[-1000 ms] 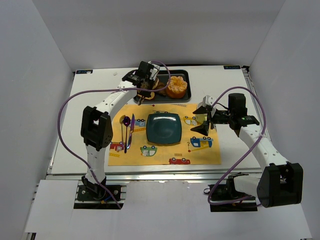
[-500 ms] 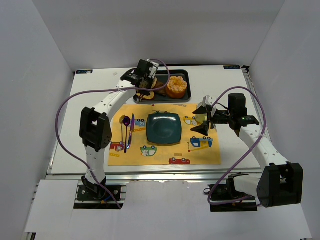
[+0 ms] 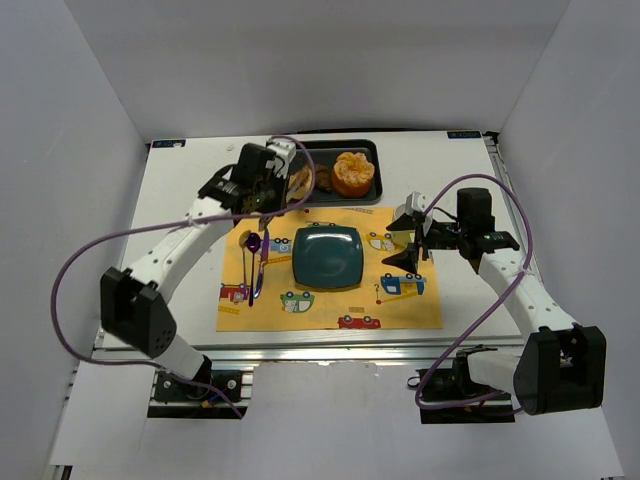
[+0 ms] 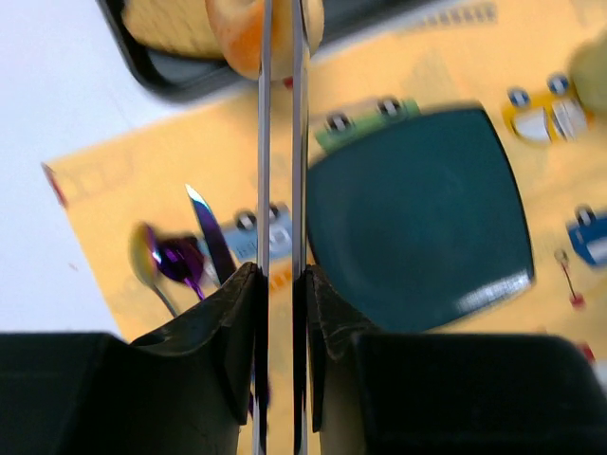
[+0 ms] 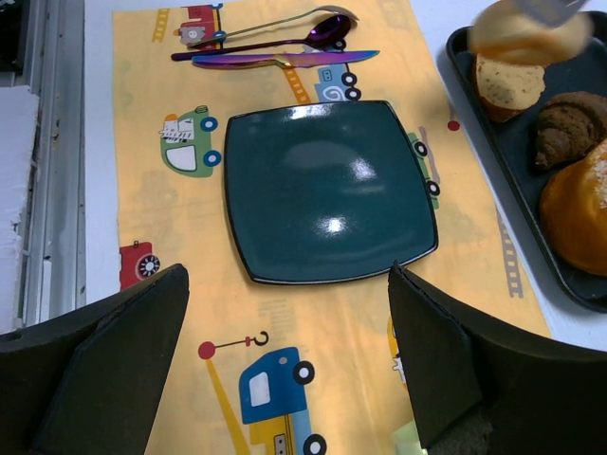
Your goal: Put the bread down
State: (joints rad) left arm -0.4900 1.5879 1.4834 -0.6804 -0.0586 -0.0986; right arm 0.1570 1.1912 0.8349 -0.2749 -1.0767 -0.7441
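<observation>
The bread [image 4: 248, 30] is a small golden bun pinched between the tips of metal tongs [image 4: 282, 142]. It hangs over the near edge of the black tray [image 4: 156, 71]. From the right wrist it is a blurred bun [image 5: 529, 33] above the toast slice. My left gripper [image 4: 282, 275] [image 3: 265, 192] is shut on the tongs' two blades. A dark teal square plate [image 3: 327, 255] [image 5: 327, 194] lies on the yellow placemat [image 3: 330, 300]. My right gripper [image 5: 286, 275] [image 3: 410, 245] hovers open beside the plate's right side, holding nothing.
The tray [image 3: 330, 170] holds a toast slice [image 5: 507, 81], a dark croissant [image 5: 569, 137] and an orange pastry [image 3: 353, 173]. A purple spoon [image 3: 252, 243] and knife [image 4: 211, 237] lie left of the plate. A pale green cup [image 4: 593, 71] stands by my right gripper.
My left arm has swung left and drawn back from the tray, carrying the tongs and bread toward the placemat's far edge. Its jaws closed slightly. The right arm has not moved.
</observation>
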